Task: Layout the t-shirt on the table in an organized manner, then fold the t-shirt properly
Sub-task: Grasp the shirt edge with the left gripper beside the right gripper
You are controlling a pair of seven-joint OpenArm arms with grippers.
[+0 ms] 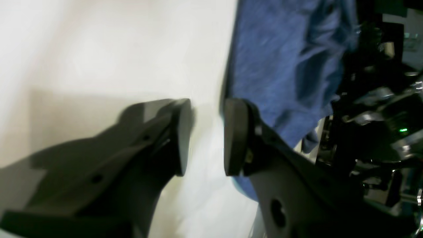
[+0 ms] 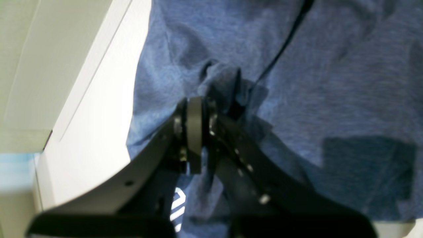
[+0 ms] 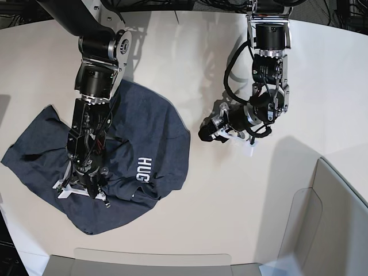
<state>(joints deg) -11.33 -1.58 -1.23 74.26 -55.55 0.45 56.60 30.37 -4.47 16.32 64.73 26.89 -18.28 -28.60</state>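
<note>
The dark navy t-shirt (image 3: 155,126) lies rumpled on the left part of the pale table (image 3: 230,218), with its white lettering (image 3: 144,169) facing up. My right gripper (image 3: 80,187) points down onto the shirt's near left part. In the right wrist view the right gripper (image 2: 195,109) is shut, and the t-shirt (image 2: 330,82) puckers into a fold at its tip. My left gripper (image 3: 206,132) hovers over bare table just right of the shirt. In the left wrist view the left gripper (image 1: 207,119) stands open and holds nothing, with the t-shirt (image 1: 284,59) edge just past one finger.
Grey translucent panels stand at the near right (image 3: 333,218) and along the near edge (image 3: 144,261). A thin dark crease (image 2: 281,49) crosses the cloth in the right wrist view. Dark arm hardware (image 1: 380,115) fills the right side of the left wrist view.
</note>
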